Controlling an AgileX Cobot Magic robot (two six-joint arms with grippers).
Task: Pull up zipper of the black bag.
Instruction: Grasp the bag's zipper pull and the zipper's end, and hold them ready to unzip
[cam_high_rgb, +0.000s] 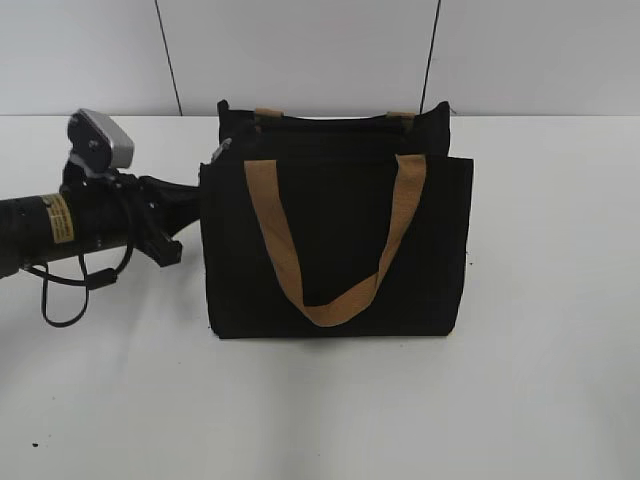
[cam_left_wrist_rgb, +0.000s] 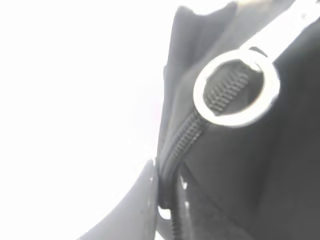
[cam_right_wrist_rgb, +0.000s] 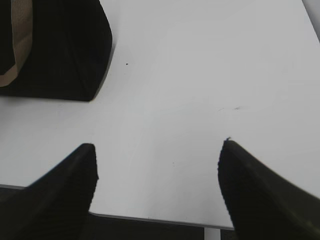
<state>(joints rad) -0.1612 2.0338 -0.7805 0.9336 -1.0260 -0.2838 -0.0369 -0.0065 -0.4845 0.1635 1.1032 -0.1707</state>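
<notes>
The black bag (cam_high_rgb: 335, 240) stands upright mid-table, and its front tan handle (cam_high_rgb: 335, 305) hangs down its face. My left gripper (cam_high_rgb: 195, 205) is at the bag's left end, near the top. In the left wrist view its jaws (cam_left_wrist_rgb: 165, 200) are closed on the bag's edge beside the black zip track (cam_left_wrist_rgb: 187, 137). The zipper's silver ring pull (cam_left_wrist_rgb: 235, 119) lies just beyond them, blurred. My right gripper (cam_right_wrist_rgb: 157, 160) is open and empty above bare table, with the bag's corner (cam_right_wrist_rgb: 65, 45) far off at upper left. The right gripper is out of the exterior view.
The white table (cam_high_rgb: 540, 380) extends around the bag. Its front edge (cam_right_wrist_rgb: 150, 219) shows under the right gripper. My left arm, with its camera and a looping cable (cam_high_rgb: 60, 300), lies along the table's left side. A white panelled wall stands behind.
</notes>
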